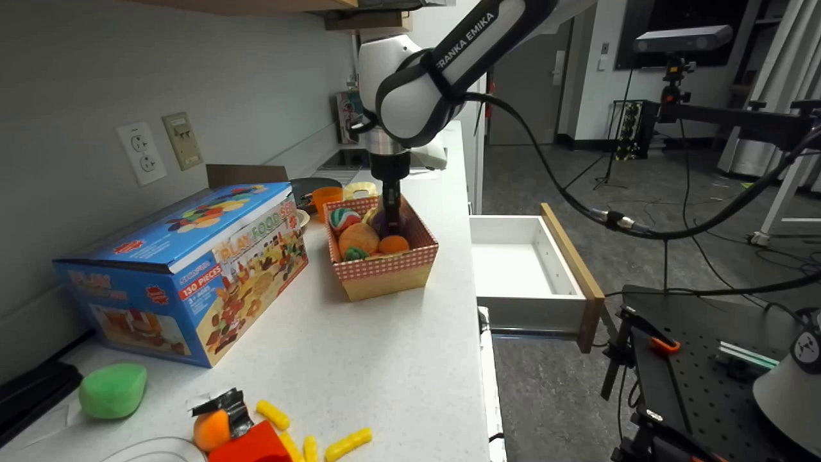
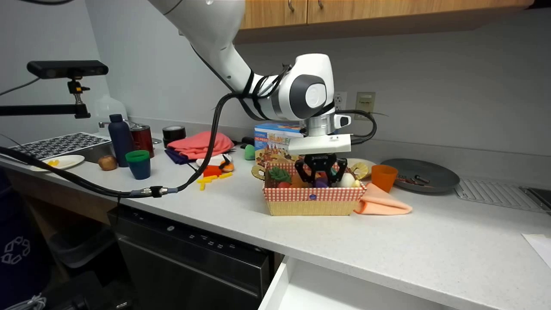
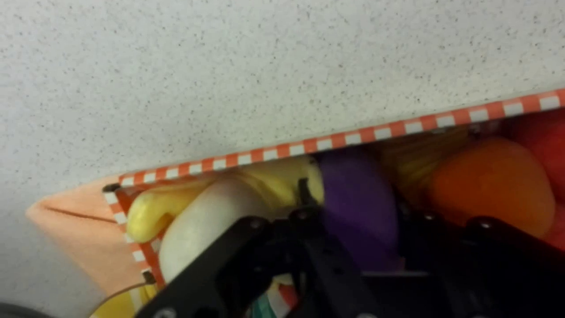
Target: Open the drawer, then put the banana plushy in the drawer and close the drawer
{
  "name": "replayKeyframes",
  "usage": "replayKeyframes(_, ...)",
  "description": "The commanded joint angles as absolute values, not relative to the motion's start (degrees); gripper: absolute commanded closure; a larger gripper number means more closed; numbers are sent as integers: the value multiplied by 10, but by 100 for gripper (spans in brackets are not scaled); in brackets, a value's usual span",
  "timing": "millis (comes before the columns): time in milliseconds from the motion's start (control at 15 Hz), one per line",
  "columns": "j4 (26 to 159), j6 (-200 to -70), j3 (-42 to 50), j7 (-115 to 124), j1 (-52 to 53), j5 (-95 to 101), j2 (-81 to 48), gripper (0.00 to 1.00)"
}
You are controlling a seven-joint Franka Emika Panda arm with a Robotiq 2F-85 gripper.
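Observation:
The drawer (image 1: 510, 263) is pulled out below the counter, its pale inside bare and its front edge tan. On the counter stands the woven basket (image 2: 314, 207) with a checked rim, filled with toy food. A curved yellow toy (image 3: 150, 216), apparently the banana plushy, lies at the basket's left end in the wrist view, partly behind a white toy (image 3: 198, 221). My gripper (image 3: 355, 212) reaches down into the basket, with fingers on either side of a purple toy fruit (image 3: 359, 190) that fills the space between them. The fingertips are dark and blurred; whether they press on it does not show.
A blue play-food box (image 1: 186, 263) stands against the wall. Near the basket are an orange cup (image 2: 383, 176), a peach cloth (image 2: 381, 204) and a dark pan (image 2: 422, 174). The arm's cable (image 1: 551, 160) hangs over the drawer side. A cabinet (image 2: 387, 19) overhangs the counter.

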State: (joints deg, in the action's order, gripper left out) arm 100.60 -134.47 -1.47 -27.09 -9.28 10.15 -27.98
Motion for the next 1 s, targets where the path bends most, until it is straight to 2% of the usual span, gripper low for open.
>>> replayKeyframes(0, 983, -1315, -18, -290, -96, 81, -281, 90)
replayKeyframes(67, 988, -1316, -20, -290, -95, 80, -270, 96)
replayKeyframes(133, 993, -1318, -22, -293, -96, 76, -260, 94)
replayKeyframes(267, 1011, -1326, -23, -289, -92, 77, -232, 96)
replayKeyframes(933, 1168, -1364, 28, -175, -74, 145, -35, 94)
